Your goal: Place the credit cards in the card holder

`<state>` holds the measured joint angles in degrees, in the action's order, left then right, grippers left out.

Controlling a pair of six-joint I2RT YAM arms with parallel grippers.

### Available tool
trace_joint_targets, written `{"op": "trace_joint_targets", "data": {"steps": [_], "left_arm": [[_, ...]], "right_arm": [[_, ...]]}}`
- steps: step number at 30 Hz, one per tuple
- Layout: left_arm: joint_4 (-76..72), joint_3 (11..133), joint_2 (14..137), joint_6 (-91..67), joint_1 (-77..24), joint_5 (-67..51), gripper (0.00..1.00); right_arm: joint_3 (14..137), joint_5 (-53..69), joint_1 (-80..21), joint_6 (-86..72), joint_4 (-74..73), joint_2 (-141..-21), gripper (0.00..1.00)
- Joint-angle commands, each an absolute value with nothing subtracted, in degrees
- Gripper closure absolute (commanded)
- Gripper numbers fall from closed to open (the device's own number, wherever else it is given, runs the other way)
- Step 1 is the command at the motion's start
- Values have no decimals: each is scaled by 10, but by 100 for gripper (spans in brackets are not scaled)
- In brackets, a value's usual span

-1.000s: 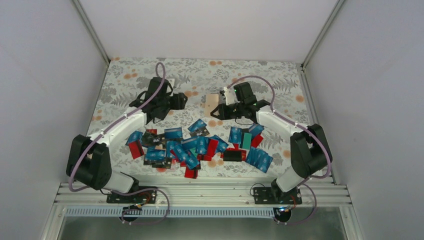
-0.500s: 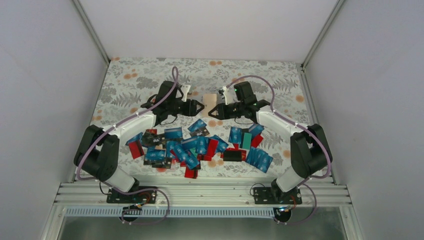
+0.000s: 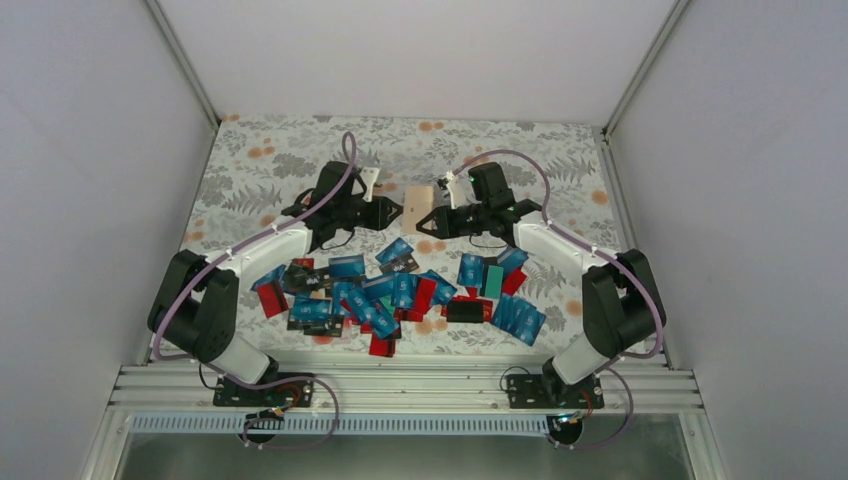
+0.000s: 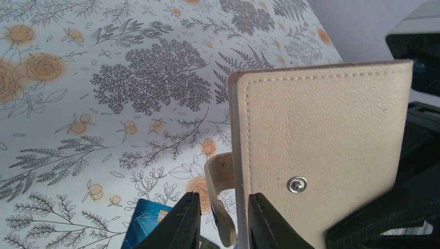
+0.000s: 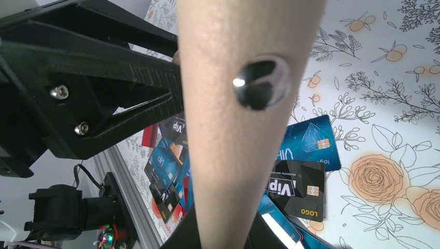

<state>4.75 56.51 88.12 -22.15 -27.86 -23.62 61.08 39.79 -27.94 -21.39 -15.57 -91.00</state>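
– Two arms on one little pouch. Where exactly is the card holder (image 3: 421,203)?
– Lifted off the table (image 3: 270,160), standing on edge at the far middle, between the two arms. The credit cards (image 3: 400,290) lie in an overlapping heap on the table, nearer the bases. Whether any card is inside the holder, I can't see.
– What is the right gripper (image 3: 434,220) doing?
– It's clamped on it. In its own camera the beige leather rises straight up from between its fingers, so that arm carries the holder.
– And the left gripper (image 4: 220,220)?
– Jaws narrow, not wide. They straddle the small strap (image 4: 220,176) and the stitched edge beside the snap stud (image 4: 296,184). Whether they pinch or only flank it, I can't tell.
– How would you expect the thing to handle?
– Light, I'd judge, and soft. It's thin leather that bends, so a single grip would let it flop. The surface looks grained, not slippery. Nothing fragile about it, but the strap is floppy and could slide out of a loose pinch.
– So where would you take hold?
– On the firm stitched edge with one arm, while the other draws the strap or flap aside to open the mouth. The cards look stiff, thin and slick, lying flat on one another, so I'd think they want lifting by an edge
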Motion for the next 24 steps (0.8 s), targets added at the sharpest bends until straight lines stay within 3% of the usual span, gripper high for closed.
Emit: {"op": "trace_joint_targets", "data": {"steps": [1, 4, 14, 24], "left_arm": [[19, 578, 884, -222, -277, -223, 83], [8, 579, 898, -227, -277, -223, 97], [-12, 578, 956, -240, -287, -216, 98], [-23, 595, 1038, -255, -307, -199, 98]], "right_arm": [[605, 413, -278, -213, -134, -891, 96], [601, 412, -277, -214, -130, -895, 96], [589, 361, -263, -215, -129, -996, 94], [590, 340, -243, -209, -129, -1070, 67]]}}
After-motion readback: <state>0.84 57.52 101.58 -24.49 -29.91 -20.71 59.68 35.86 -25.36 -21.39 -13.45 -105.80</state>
